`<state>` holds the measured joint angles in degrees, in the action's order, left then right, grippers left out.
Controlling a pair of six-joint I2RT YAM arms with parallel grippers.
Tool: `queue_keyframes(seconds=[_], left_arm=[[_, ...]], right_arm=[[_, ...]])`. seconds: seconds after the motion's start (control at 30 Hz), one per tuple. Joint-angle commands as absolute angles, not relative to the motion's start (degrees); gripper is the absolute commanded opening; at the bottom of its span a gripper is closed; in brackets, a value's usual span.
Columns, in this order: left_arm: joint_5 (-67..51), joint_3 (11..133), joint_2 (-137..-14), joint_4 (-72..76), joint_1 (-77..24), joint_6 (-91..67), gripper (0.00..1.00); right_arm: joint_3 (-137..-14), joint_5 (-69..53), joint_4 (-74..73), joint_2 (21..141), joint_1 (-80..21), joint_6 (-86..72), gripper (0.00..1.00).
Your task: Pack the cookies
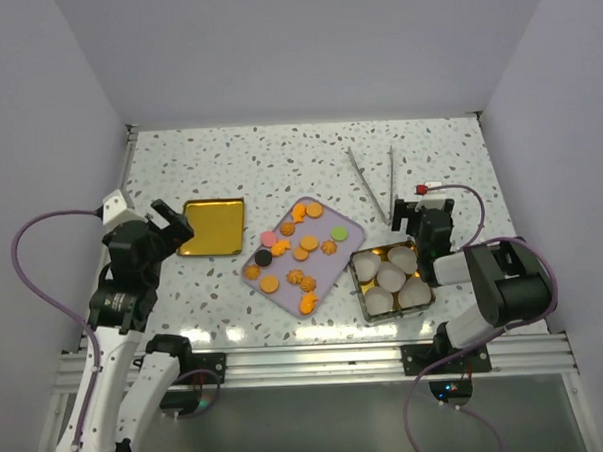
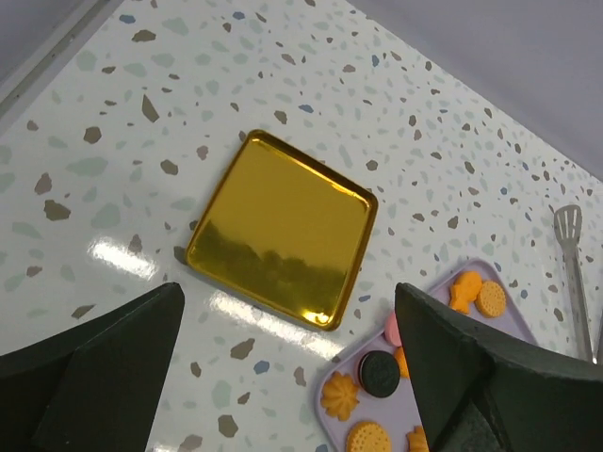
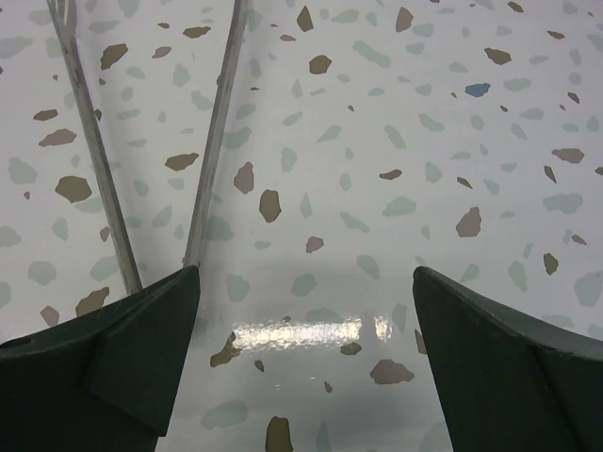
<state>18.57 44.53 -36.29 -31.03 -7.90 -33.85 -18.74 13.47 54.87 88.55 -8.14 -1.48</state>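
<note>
Left gripper (image 1: 169, 228) hovers spread and empty over the gold lid (image 1: 213, 227), presumably set aside for loading. Cookies (image 1: 297, 248) lie unpacked on the central lilac tray (image 1: 323, 268). Beside it, the tin (image 1: 356, 274) holds paper cups (image 1: 391, 277). Right gripper (image 1: 418, 216), likewise spread and empty, hangs beside the tongs (image 3: 215, 141).

Black-and-white arms (image 1: 133, 265), purple cables (image 1: 13, 254), dark fingers (image 2: 94, 367)

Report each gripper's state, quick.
Left gripper: open, empty, near the gold tray.
Right gripper: open, empty, near the tongs.
</note>
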Motion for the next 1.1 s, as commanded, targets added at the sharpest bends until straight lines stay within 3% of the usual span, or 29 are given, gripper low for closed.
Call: queue_keyframes(seconds=[0.0,0.2,0.33,0.4,0.8,0.97,1.07], left_arm=[[19.8,47.3,-33.3,-43.2,-7.8,-41.9,1.0],[28.8,51.7,-36.0,-55.8,-7.8,-48.6,1.0],[21.5,55.3,-36.6,-53.9,-7.8,-36.5,1.0],[21.4,57.7,-35.9,-55.5,-7.8,-36.6,1.0],[-4.9,58.2,-37.8,-59.3,-7.8,-25.9,1.0],[-5.8,57.5,-38.3,-58.7,-7.8,-24.8,1.0],[-5.5,57.4,-38.9,-58.4,-7.8,-24.6,0.99]], right_arm=[[-19.9,13.1,57.7,88.0,-8.3,-0.9,0.99],[-19.9,13.1,57.8,88.1,-8.3,-1.0,0.99],[-19.9,13.2,57.8,88.0,-8.2,-1.0,0.99],[-20.0,13.1,57.7,88.0,-8.3,-1.0,0.99],[-19.9,13.2,58.2,88.2,-8.3,-0.9,0.99],[-19.9,12.8,57.8,86.7,-8.2,-0.8,0.99],[-22.7,11.2,46.6,79.6,-8.3,-0.4,0.99]])
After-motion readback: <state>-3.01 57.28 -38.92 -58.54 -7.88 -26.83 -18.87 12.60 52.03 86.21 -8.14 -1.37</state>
